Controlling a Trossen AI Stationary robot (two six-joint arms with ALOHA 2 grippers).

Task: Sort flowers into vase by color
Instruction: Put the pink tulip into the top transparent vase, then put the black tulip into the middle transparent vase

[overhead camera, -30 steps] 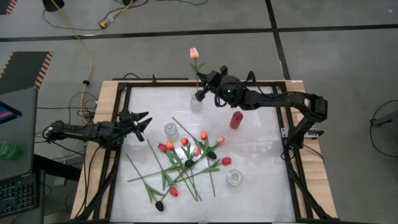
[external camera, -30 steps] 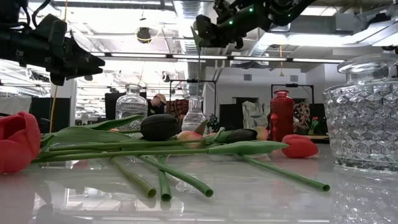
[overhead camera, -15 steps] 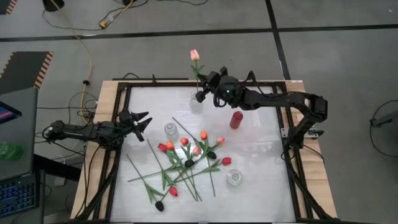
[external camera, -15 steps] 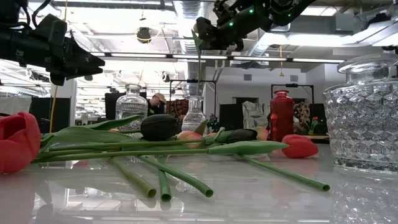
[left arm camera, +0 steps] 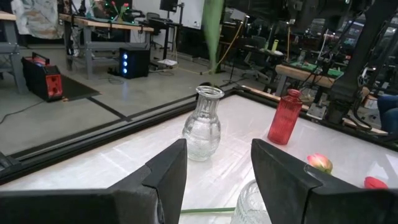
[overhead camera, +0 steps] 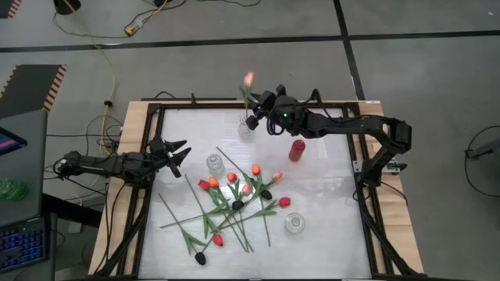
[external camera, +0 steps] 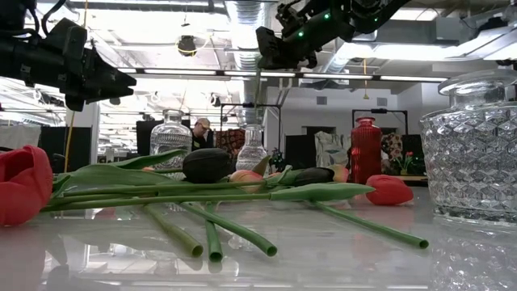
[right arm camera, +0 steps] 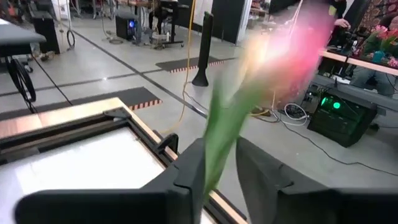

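A grey concrete floor is spreading around a white-topped bench (overhead camera: 328, 218) framed in dark rails and pale wood, with workshop desks and equipment showing in the room behind it.

The right gripper (overhead camera: 258, 112) is hanging high over the far edge of the bench, directly above a clear glass vase (overhead camera: 246, 129). A pink tulip (overhead camera: 248, 79) is sitting between its fingers (right arm camera: 189, 180), the stem running down toward the vase mouth and the blurred head leaning out beyond the gripper. The fingers are standing a little apart around the stem; they are letting it go, and the flower is smeared in the wrist view.

A red vase (overhead camera: 296, 150) is standing just beside that gripper's arm, nearer the bench's middle. Another clear vase (overhead camera: 214, 165) is sitting between the two grippers, and a fourth, squat clear vase (overhead camera: 294, 223) is standing well away on the near side.

The remaining flowers (overhead camera: 234, 204) are lying in a loose heap on the bench, well below the right gripper and closer to the left one: red, orange, pink and black heads, with long green stems crossing each other.

The left gripper (overhead camera: 177, 154) is waiting at the left edge of the bench, raised off the surface, its fingers (left arm camera: 166, 177) spread apart and holding nothing.
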